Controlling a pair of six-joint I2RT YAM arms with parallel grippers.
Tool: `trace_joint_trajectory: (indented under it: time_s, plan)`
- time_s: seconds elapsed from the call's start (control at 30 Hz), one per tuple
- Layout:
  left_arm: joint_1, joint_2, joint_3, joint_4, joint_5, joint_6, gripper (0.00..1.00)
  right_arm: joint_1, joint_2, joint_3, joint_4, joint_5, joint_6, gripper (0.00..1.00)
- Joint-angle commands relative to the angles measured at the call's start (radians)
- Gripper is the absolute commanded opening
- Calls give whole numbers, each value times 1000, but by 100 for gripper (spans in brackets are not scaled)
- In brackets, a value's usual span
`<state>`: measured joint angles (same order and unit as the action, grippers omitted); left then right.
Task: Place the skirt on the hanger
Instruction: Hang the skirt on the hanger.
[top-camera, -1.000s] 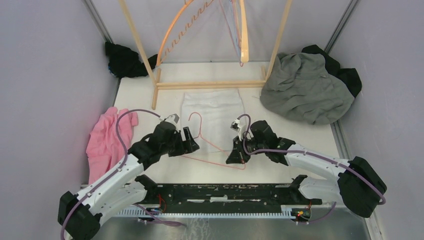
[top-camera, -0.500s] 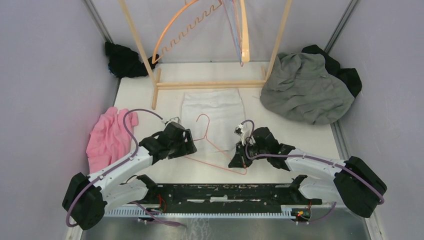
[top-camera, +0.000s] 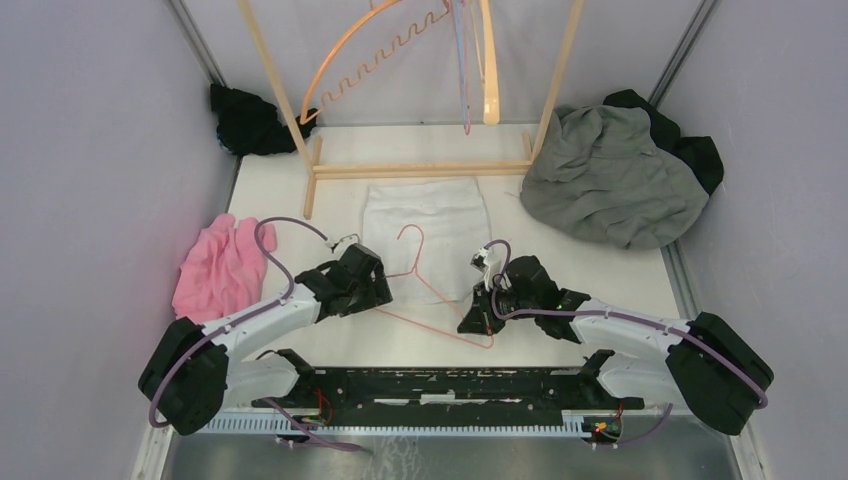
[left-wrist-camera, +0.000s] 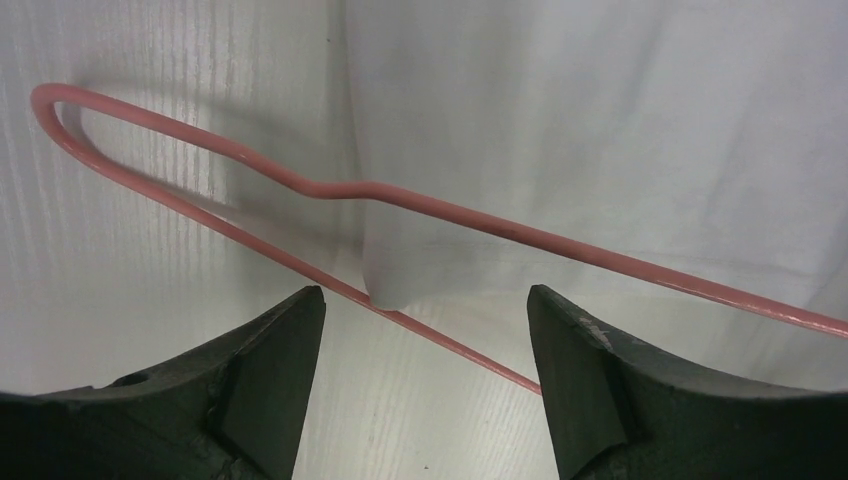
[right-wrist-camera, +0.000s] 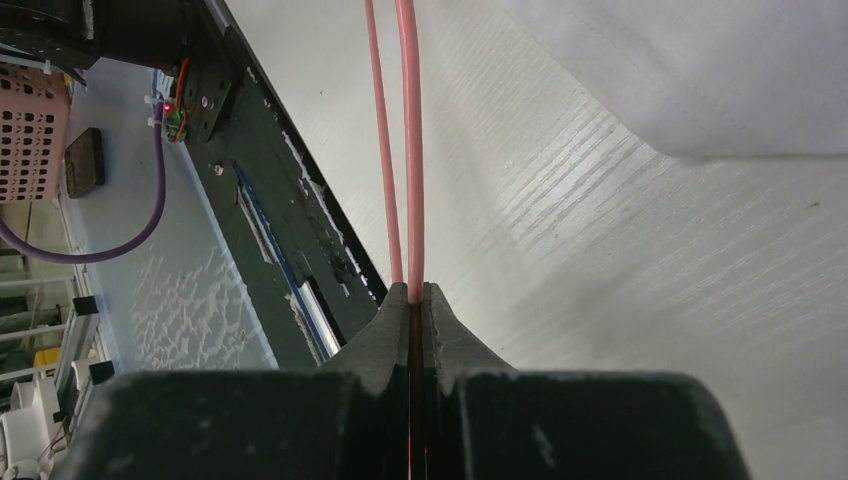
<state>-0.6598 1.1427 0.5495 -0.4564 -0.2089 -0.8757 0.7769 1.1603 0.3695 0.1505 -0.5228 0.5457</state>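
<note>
The white skirt (top-camera: 425, 222) lies flat on the table in front of the wooden rack. A pink wire hanger (top-camera: 432, 296) lies across its near hem, hook pointing toward the rack. My right gripper (top-camera: 476, 320) is shut on the hanger's right end; the wire (right-wrist-camera: 411, 150) runs out from between its closed fingers. My left gripper (top-camera: 379, 291) stands open at the hanger's left end, just above the table. In the left wrist view its open gripper (left-wrist-camera: 425, 335) faces the skirt's near corner (left-wrist-camera: 385, 285), which overlaps the hanger's lower wire (left-wrist-camera: 455, 345).
A wooden rack (top-camera: 420, 170) stands at the back with an orange hanger (top-camera: 365, 55) and others hung on it. A grey garment (top-camera: 610, 175) is heaped at the back right, a black cloth (top-camera: 250, 120) at the back left, a pink cloth (top-camera: 215, 265) at the left.
The hanger has come down slightly with my right gripper. My left arm has swung lower and its gripper has closed in on the skirt's corner. The rack's hangers are swinging.
</note>
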Motion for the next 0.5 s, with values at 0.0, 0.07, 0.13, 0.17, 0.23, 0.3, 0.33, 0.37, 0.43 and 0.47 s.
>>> trace_joint_trajectory:
  time_s: [0.0, 0.07, 0.13, 0.17, 0.23, 0.3, 0.33, 0.37, 0.43, 0.47]
  plan:
    - [-6, 20, 17, 51, -60, -36, 79, 1, 7, -12, 16, 41, 0, 1]
    - [-6, 26, 16, 50, -61, -34, 71, 1, 14, -15, 15, 52, -1, 1]
    - [-6, 31, 13, 53, -63, -34, 67, 1, 18, -15, 12, 52, -6, 1]
    - [-6, 32, 12, 53, -63, -34, 67, 2, 21, -16, 11, 53, -6, 1]
    - [-6, 33, 17, 47, -56, -31, 69, 4, 25, -15, 10, 48, -7, 1]
    - [-9, 29, 32, 25, -30, -26, 74, 11, 27, -14, 4, 50, -7, 1]
    - [-12, 19, 40, 11, -23, -21, 76, 15, 29, -12, 2, 49, -7, 1]
    - [-14, 10, 49, -3, -15, -14, 77, 19, 29, -11, 2, 50, -6, 1]
    - [-17, -14, 64, -29, -1, -3, 79, 25, 36, -9, 3, 53, -5, 1]
    - [-18, -28, 69, -38, 2, 1, 79, 26, 42, -9, 2, 55, -4, 1]
